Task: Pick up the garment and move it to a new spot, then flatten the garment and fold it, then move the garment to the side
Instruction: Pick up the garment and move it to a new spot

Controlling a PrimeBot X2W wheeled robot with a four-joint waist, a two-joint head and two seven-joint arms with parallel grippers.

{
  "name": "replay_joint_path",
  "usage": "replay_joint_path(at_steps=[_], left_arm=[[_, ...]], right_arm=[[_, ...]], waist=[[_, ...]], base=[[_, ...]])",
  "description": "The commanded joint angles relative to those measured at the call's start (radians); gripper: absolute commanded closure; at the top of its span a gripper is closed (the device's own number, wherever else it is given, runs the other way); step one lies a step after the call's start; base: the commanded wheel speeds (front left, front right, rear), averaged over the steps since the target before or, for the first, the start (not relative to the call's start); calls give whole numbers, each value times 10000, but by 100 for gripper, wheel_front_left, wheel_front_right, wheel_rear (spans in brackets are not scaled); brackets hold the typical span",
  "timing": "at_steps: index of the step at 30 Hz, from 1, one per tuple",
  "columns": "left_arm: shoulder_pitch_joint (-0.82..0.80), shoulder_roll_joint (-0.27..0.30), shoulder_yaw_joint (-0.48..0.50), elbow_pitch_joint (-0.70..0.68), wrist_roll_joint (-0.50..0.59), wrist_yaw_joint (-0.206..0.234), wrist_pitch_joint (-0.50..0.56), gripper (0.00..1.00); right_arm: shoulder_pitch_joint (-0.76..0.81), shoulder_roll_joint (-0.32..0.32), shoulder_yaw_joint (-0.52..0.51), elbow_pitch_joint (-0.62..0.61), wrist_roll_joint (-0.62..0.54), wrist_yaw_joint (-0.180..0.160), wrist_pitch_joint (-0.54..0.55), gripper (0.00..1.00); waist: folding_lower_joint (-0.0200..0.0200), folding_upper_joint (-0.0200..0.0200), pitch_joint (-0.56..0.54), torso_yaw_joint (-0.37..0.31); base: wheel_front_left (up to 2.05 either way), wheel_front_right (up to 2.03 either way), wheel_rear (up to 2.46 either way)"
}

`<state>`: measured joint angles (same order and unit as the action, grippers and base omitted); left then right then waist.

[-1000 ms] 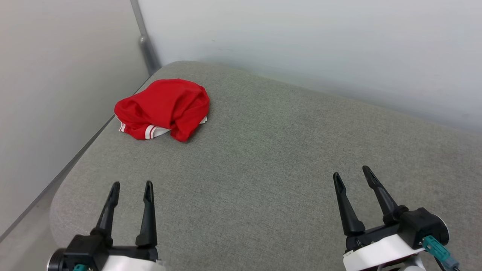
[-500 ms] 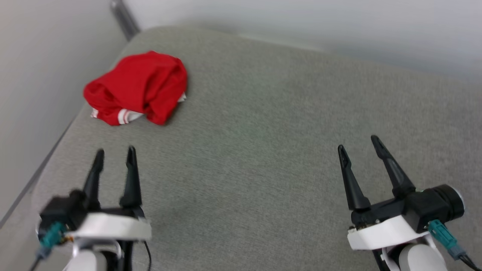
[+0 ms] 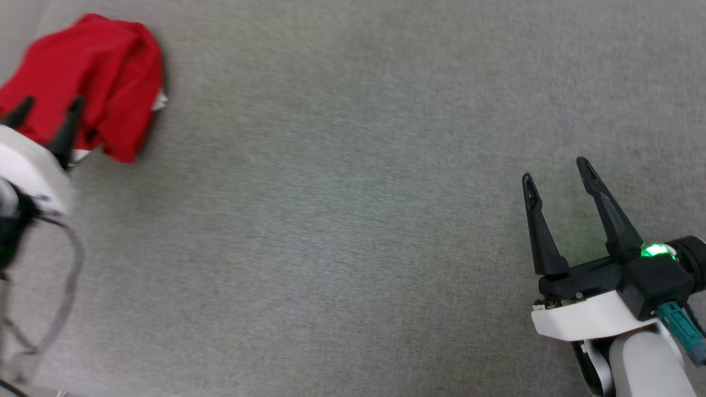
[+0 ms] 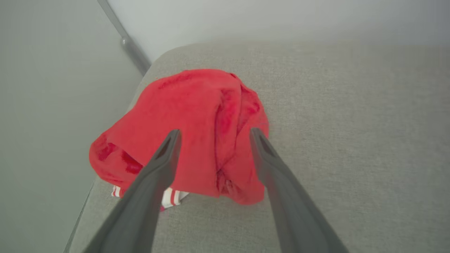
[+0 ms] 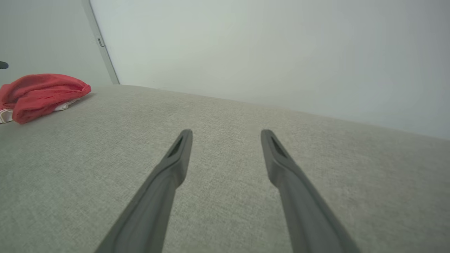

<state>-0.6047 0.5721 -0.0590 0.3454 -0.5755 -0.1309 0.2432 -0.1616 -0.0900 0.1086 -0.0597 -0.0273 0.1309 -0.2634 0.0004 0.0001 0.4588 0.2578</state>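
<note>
Left end effector [image 4: 212, 134], right end effector [image 3: 556, 170] splayed.

1. Head view: looks steeply down from above onto the grey pad [image 3: 353, 220]. The garment [image 3: 105, 71] lies at the upper left, the left gripper [image 3: 51, 103] at the left edge, blurred, and the right gripper [image 3: 556, 171] at the lower right.
2. Left wrist view: looks along the left gripper, forward and down, close to the garment, which fills the middle. The wall [image 4: 281, 21] rises behind.
3. Right wrist view: sits low over the pad and faces across it toward the wall. The garment is far off at the left edge.
4. Shared field: all three views take in the garment and the pad. Both wrist views share the wall and the corner post [image 4: 130, 49].
</note>
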Motion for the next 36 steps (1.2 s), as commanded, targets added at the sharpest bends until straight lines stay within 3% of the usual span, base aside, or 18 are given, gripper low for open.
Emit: replay_joint_path(at_steps=[1, 8, 15, 16, 17, 27, 36], left_arm=[[-242, 277, 47, 112, -209, 16, 266, 0], [-1744, 1595, -97, 1235, -2496, 15, 3412, 0], [-2443, 2086, -281, 2266, -3022, 15, 4924, 0], [-2486, 2109, -338, 2351, -3075, 15, 5057, 13], [-2540, 2139, -383, 2394, -3101, 15, 5098, 100], [-2490, 2290, -629, 2544, -3314, 14, 4163, 100], [-2357, 2813, -1350, 1002, -3356, 14, 1817, 100]], right_arm=[[-207, -29, 37, -77, -2, -3, -21, 0], [-363, 2, -39, -236, 35, -3, -21, 0], [-435, 81, -17, -204, -62, -3, -21, 0], [-422, 89, -15, -182, -53, -4, -21, 0], [-412, 101, -16, -173, -53, -3, -21, 0], [-384, 201, 120, 121, 22, -3, -21, 0], [-85, 318, 112, 589, 254, -3, -21, 0]], waist=[[-4, -1, 615, -565], [-4, -1, 1263, -1095], [-4, -1, 1560, -1375], [-4, -1, 1569, -1397], [-4, -1, 1573, -1412], [-4, -1, 870, -1361], [-4, -1, -848, -1353]], base=[[0, 0, 0], [0, 0, 0], [0, 0, 0], [0, 0, 0], [0, 0, 0], [0, 0, 0], [0, 0, 0]])
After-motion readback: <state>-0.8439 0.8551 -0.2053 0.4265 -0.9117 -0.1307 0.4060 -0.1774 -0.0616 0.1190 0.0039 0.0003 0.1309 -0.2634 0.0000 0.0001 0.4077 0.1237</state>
